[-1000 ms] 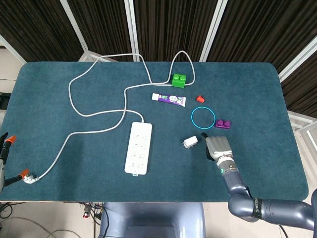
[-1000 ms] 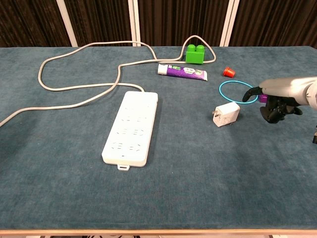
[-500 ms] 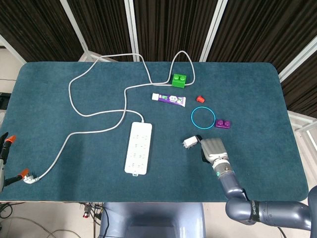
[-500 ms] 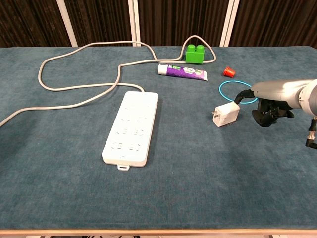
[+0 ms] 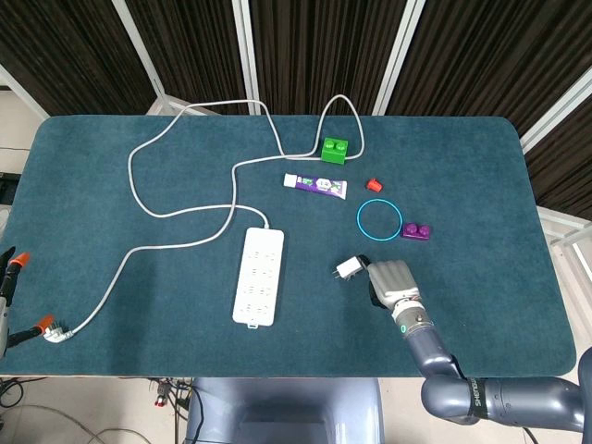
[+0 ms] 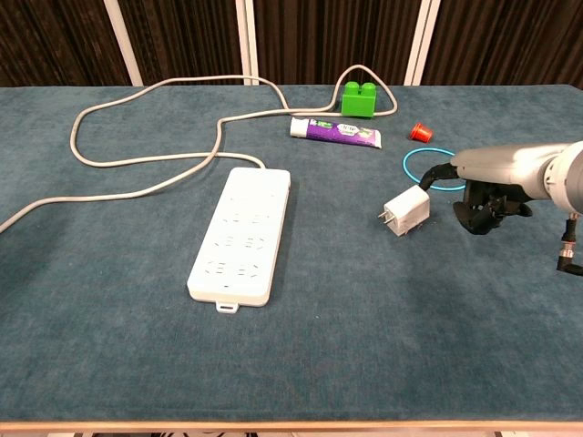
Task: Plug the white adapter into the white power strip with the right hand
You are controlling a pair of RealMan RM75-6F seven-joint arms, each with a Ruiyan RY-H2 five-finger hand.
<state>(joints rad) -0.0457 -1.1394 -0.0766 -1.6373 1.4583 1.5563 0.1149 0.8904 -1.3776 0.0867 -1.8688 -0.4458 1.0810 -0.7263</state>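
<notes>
Your right hand (image 6: 487,187) sits near right, index fingertip touching white adapter (image 6: 407,213); other fingers curled, firm grip not evident. Adapter tilted, prongs pointing left, well apart from white power strip (image 6: 241,234). Grasp, carry, plugging all left to do. Far: toothpaste tube (image 6: 336,132), print too small to read.
</notes>
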